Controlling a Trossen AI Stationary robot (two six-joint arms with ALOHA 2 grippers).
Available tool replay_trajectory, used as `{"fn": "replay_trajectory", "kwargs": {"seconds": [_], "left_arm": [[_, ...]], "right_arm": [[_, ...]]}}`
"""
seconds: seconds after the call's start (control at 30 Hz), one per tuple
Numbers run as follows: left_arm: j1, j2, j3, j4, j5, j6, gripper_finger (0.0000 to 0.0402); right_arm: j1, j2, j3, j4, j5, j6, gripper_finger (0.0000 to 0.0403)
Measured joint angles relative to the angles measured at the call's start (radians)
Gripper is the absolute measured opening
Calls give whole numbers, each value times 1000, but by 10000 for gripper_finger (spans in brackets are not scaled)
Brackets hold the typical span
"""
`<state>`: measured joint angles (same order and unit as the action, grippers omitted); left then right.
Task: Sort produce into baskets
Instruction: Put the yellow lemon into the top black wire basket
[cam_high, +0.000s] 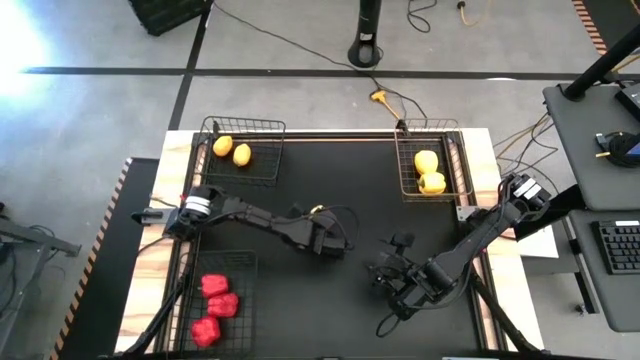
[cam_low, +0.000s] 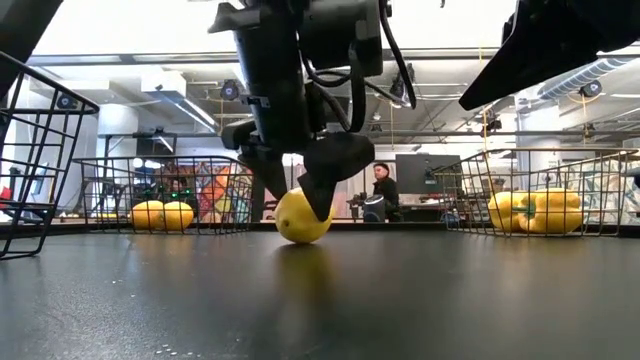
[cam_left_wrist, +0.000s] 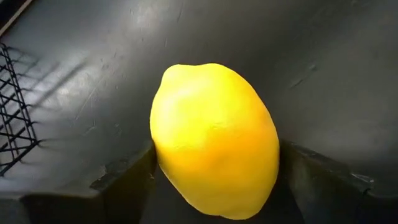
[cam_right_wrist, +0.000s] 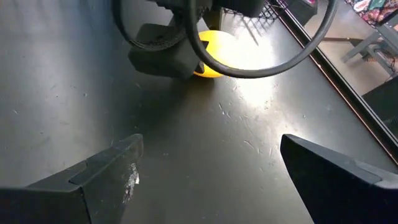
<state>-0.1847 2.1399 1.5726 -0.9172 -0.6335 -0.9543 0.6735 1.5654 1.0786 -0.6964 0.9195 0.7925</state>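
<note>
Black tabletop: left claw straddles lemon, contact unclear; right claw wide, empty.

Black table bears three baskets and a lemon.

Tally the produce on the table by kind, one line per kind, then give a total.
Red bell peppers: 3, in the near-left basket.
Yellow bell peppers: 2, in the far-right basket.
Lemons: 3, two in the far-left basket, one on the mat between the left end effector's fingers.
Total: 8
</note>
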Motion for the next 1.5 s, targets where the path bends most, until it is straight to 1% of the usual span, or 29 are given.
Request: {"fn": "replay_trajectory", "kwargs": {"seconds": [0.2,0.3,0.4,0.57,0.63,0.73,0.8,0.87,0.93,1.0,1.07,1.13,1.2,1.3,1.43,1.5], "left_arm": [[11,5,-2,-1,11,7,373],[15,4,-2,0,10,1,381],[21,4,-2,1,3,-10,360],[35,2,-7,2,12,-22,284],[39,1,-11,-4,14,-16,262],[44,-1,-16,-8,24,-16,259],[45,-2,-20,-1,32,-16,276],[45,-3,-27,10,35,-17,307],[46,0,-34,20,66,-21,338],[45,3,-44,21,73,-22,364],[44,2,-52,32,75,-24,380],[47,1,-62,30,76,-28,384],[47,1,-64,32,64,-34,378],[48,1,-63,30,48,-33,352],[53,-3,-53,19,39,-5,297],[54,-8,-48,-24,16,3,267]], "right_arm": [[0,0,-4,2,6,0,372],[0,0,-8,3,16,1,372],[0,0,-14,6,24,1,372],[0,0,-17,7,24,9,372],[0,0,-17,6,24,4,372],[1,0,-17,6,24,-2,372],[1,0,-17,6,24,-4,372],[1,0,-17,6,24,-4,372],[1,0,-17,6,24,-4,372],[1,0,-17,6,23,-5,372],[1,0,-17,7,23,-5,372],[1,-1,-17,6,23,-6,372],[1,-1,-17,6,23,-7,372],[1,-1,-17,6,23,-7,372],[1,-1,-17,6,22,-8,372],[1,-1,-17,6,21,-8,372]]}}
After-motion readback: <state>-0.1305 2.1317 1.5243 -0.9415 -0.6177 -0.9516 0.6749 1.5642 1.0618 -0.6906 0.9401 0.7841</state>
